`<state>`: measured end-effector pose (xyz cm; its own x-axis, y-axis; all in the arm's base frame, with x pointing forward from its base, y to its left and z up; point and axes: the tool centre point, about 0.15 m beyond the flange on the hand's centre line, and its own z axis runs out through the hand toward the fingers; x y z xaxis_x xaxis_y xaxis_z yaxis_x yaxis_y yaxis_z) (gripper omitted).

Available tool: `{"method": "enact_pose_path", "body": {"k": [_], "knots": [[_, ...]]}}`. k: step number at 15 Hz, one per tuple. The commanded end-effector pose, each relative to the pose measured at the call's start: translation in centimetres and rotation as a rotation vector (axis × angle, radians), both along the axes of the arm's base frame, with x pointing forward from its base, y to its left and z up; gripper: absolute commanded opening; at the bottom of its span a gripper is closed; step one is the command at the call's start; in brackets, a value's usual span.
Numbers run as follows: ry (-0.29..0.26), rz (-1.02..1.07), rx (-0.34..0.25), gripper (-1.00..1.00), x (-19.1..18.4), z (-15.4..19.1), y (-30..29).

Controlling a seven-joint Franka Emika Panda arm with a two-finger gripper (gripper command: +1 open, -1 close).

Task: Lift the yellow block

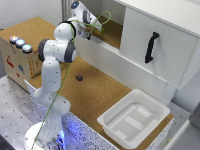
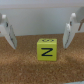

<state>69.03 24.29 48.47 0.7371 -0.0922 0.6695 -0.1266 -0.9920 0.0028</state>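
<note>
A white robot arm rises from its base, bends at the elbow and reaches away. Its gripper has jaws spread wide apart, holding nothing.

In the wrist view, the block lies on the cork surface, between the two fingers of the gripper, touching neither. In the exterior view, the tray sits toward that view's right, the box at its left.
</note>
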Motion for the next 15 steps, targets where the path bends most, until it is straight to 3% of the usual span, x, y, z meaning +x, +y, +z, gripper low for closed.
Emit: {"method": "enact_pose_path", "body": {"k": [1, 7, 15], "knots": [[0.064, -0.074, -0.013, -1.00, 2.4, -1.6, -0.2], [0.091, -0.040, -0.003, -1.00, 2.6, -2.5, -0.4], [0.041, 0.023, -0.038, -1.00, 0.4, -0.9, -0.4]]}}
